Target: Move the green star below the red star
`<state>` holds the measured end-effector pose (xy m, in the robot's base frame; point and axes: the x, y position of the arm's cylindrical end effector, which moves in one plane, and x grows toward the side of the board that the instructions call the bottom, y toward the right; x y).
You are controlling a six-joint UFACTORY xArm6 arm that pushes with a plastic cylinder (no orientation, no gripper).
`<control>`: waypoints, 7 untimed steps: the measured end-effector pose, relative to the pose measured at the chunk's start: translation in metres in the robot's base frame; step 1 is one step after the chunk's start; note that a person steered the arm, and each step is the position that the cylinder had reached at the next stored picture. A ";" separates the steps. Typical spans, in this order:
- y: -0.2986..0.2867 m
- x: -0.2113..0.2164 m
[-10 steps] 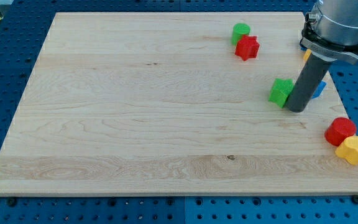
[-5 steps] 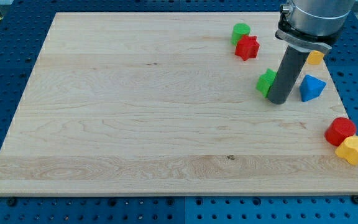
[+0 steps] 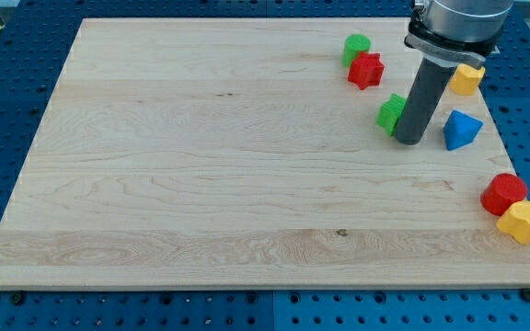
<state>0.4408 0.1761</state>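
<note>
The green star [image 3: 391, 112] lies on the wooden board [image 3: 201, 165], partly hidden behind my rod. My tip [image 3: 409, 142] touches its right side. The red star [image 3: 365, 70] lies above and slightly left of the green star, with a gap between them. A green round block [image 3: 356, 46] touches the red star's upper left.
A blue block [image 3: 460, 130] lies right of my tip. A yellow block [image 3: 467, 79] sits at the upper right, beside the rod. A red round block [image 3: 503, 193] and a yellow block [image 3: 523, 222] sit together at the board's lower right edge.
My tip has moved left and slightly up, pushing the green star left and up toward the red star. The blue block is now uncovered. Other blocks have not moved.
</note>
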 end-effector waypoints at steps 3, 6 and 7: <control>-0.007 -0.015; -0.011 -0.023; -0.011 -0.026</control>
<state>0.4149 0.1653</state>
